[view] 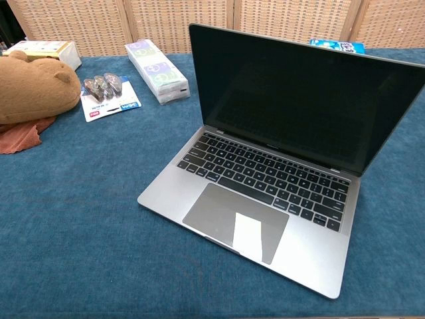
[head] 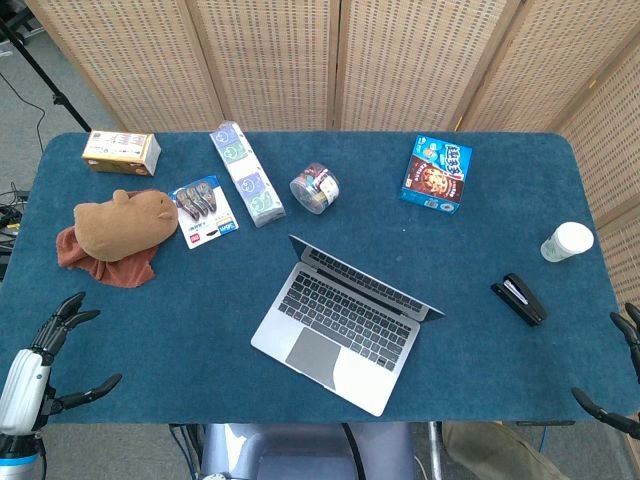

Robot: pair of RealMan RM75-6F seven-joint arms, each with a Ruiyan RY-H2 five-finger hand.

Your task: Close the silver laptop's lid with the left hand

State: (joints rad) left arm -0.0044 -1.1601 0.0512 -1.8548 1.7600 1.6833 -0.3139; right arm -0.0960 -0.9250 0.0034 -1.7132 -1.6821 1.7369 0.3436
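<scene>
Stiff hinged laptop [head: 340, 322] lid: push its top edge from one o'clock; left hand [head: 45, 355] fingers spread, empty.

In the head view the right hand [head: 618, 375] is cut off by the right edge, far right of the laptop [head: 340, 325]. In the chest view the laptop's screen [view: 299, 100] hides most of the blue box [view: 335, 45] behind it. Neither hand appears in the chest view.
</scene>
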